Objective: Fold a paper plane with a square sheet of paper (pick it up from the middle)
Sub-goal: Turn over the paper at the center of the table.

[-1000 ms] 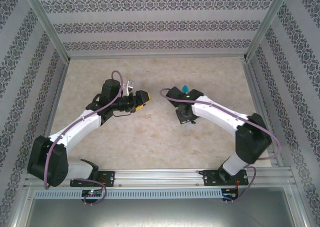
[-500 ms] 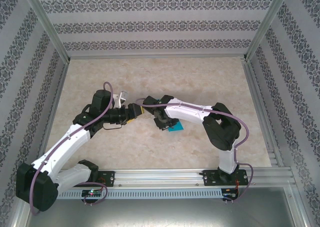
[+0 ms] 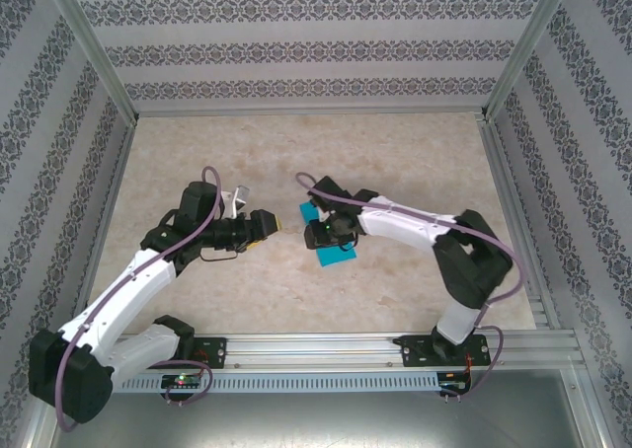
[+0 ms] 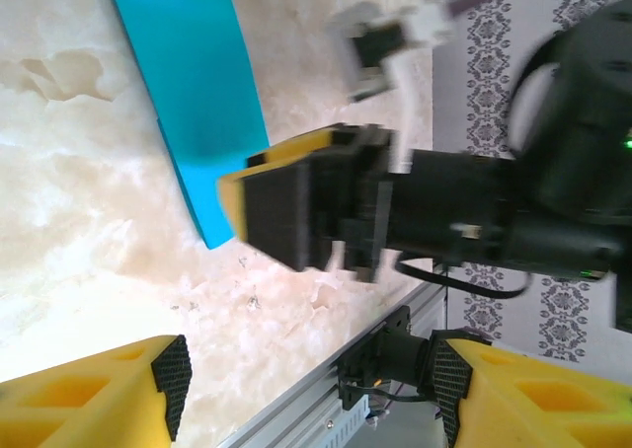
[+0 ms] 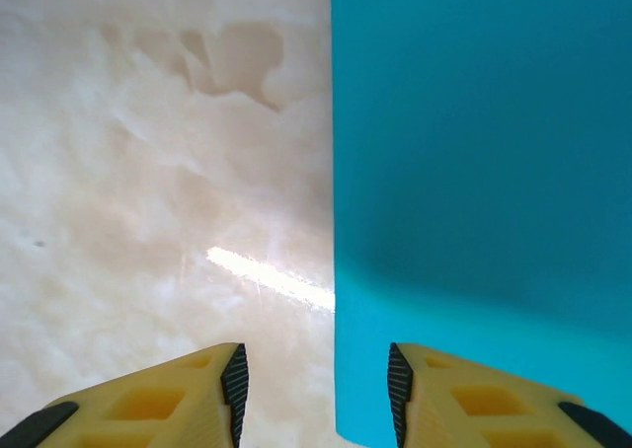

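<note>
The paper plane (image 3: pixel 338 256), a long narrow teal-blue folded piece, lies flat on the marbled table (image 3: pixel 395 152) near the middle. My right gripper (image 3: pixel 321 234) hovers low over it and hides its middle part. In the right wrist view the paper plane (image 5: pixel 474 172) lies right of centre, its straight left edge running down between the fingers of my right gripper (image 5: pixel 314 394), which is open and holds nothing. My left gripper (image 3: pixel 265 222) is open just left of it. In the left wrist view the paper plane (image 4: pixel 188 93) lies beyond the left gripper (image 4: pixel 306 389), behind the right gripper's yellow finger (image 4: pixel 286 211).
Patterned walls with aluminium posts (image 3: pixel 94 63) close in the table on three sides. The metal rail (image 3: pixel 316 349) with both arm bases runs along the near edge. The two grippers face each other a short gap apart at the table's middle.
My right gripper, shut a second ago with the teal paper raised, has swung left and down and opened; the paper now lies on the table. The left arm drew back slightly.
</note>
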Available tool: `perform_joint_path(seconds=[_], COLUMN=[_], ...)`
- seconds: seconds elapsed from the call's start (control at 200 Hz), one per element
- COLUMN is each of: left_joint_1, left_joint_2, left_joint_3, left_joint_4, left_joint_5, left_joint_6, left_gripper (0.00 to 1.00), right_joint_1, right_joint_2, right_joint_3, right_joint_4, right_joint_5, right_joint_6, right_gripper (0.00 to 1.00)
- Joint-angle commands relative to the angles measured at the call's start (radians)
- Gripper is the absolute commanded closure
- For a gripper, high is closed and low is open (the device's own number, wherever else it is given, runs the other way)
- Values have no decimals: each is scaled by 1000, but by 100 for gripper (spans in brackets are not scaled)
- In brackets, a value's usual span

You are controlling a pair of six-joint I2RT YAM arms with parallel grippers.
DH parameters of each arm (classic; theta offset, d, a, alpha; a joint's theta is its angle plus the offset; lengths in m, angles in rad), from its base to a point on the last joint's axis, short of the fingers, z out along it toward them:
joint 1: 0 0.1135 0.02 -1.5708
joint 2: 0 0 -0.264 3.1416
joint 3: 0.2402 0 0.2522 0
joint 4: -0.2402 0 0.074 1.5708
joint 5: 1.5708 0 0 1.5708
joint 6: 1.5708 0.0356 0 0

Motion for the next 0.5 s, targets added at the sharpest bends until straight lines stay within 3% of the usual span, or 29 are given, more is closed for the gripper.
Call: perform_joint_path(seconds=[0.0,0.19,0.5], left_joint_1=[-2,-72,-201], left_joint_2=[62,221,513], left_joint_3=[11,98,273], left_joint_4=[65,92,31], left_joint_5=[14,-42,-196], left_joint_6=[0,36,155], left_gripper=[32,37,55], right_joint_1=[-50,-159,-264], right_joint_2=[-95,-215,-341], right_joint_3=[-55,-174,-338], right_joint_4=[47,58,94], right_joint_5=[-57,-110,-148], right_joint_6=[12,-7,-7], right_gripper=[56,54,51])
